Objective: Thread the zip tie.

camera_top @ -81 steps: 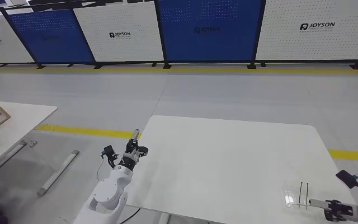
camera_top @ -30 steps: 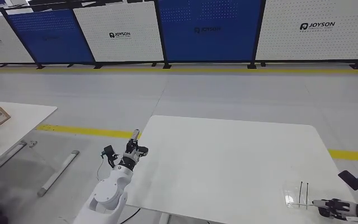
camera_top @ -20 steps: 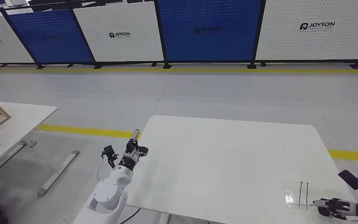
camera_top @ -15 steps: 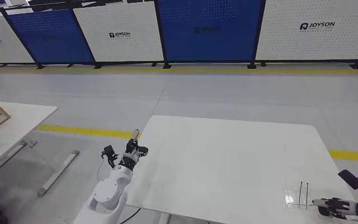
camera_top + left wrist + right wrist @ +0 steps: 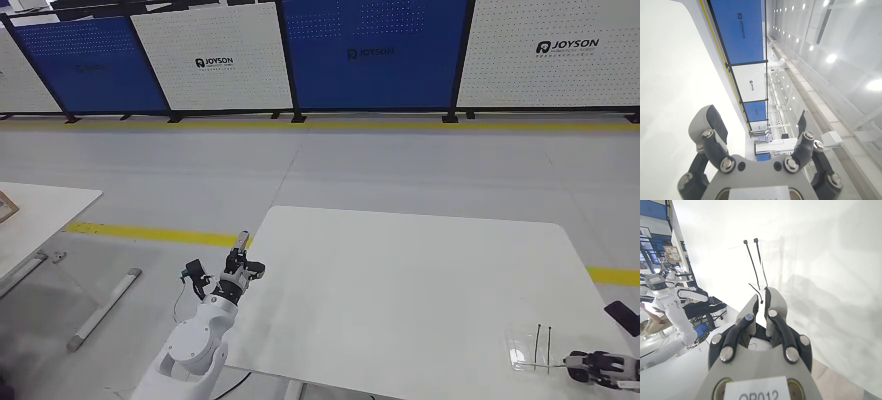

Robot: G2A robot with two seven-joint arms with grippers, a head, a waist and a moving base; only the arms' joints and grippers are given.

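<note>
Zip ties (image 5: 543,343), two long black ones, lie side by side on a clear tray (image 5: 518,357) at the lower right of the top view, near the bench (image 5: 400,290) corner. My right hand (image 5: 761,294) sits just beside their tails, with a shorter curved tie (image 5: 755,290) ending at its tip; I cannot tell whether it pinches that tie. My left hand (image 5: 759,113) is spread, holding nothing, at the bench's left edge.
</note>
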